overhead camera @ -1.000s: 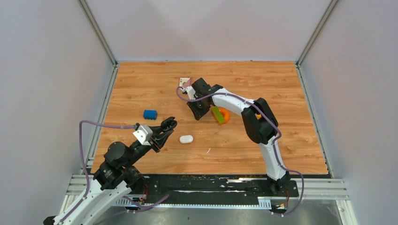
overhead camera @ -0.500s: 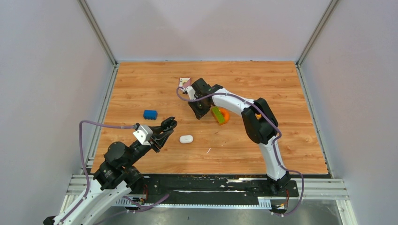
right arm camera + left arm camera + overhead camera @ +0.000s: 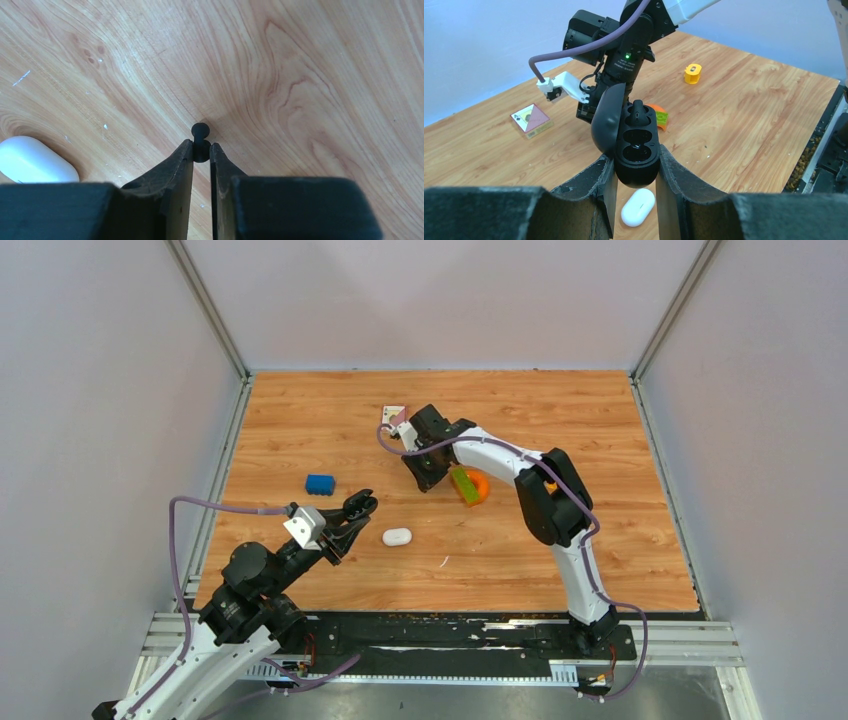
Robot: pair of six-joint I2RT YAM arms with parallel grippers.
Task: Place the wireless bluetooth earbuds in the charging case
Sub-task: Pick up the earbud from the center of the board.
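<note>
1. Left wrist view first: the left gripper (image 3: 636, 158) has its two fingers clamped on the sides of an open black pill-shaped plastic charging case (image 3: 637, 171), with the lid tipped back to the left.
2. Look inside the case. One tiny black rounded plastic earbud (image 3: 638, 111) stands upright at the far end. The hollows nearer the camera show only dark plastic.
3. Just below the held case, a white pill-shaped plastic case (image 3: 638, 207) lies shut on the wooden table (image 3: 744, 120).
4. Over to the right wrist view: the right gripper (image 3: 201, 148) is closing around a second black earbud (image 3: 200, 131), whose round head pokes out past the fingertips. I cannot tell whether it touches the wood.
5. From the top view, the right gripper sits low at mid-table, just beside the orange-and-green plastic toy (image 3: 468, 485). The left gripper holds the black case nearer the bases, with the white case just to its right. A small blue block (image 3: 320, 483) lies to the left.
6. Compared with a second ago, the right gripper has shifted only slightly. The left arm, both cases, the toy and the block are where they were.
</note>
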